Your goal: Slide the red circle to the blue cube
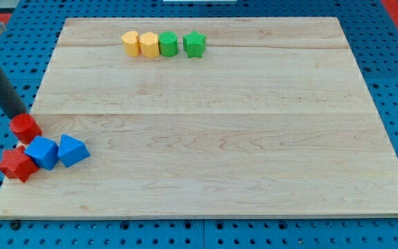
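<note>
The red circle (26, 127) lies at the board's left edge, just above the blue cube (43, 152) and nearly touching it. My tip (18, 115) rests against the red circle's upper left side; the dark rod slants up toward the view's top left. A second blue block (72, 150), wedge-like, sits right of the cube and touches it. A red star-like block (16, 164) sits at the cube's lower left, touching it.
A row of blocks stands near the board's top: two yellow ones (130, 43) (148, 44), a green cylinder (168, 45) and a green star (194, 44). The wooden board (220, 131) lies on a blue perforated table.
</note>
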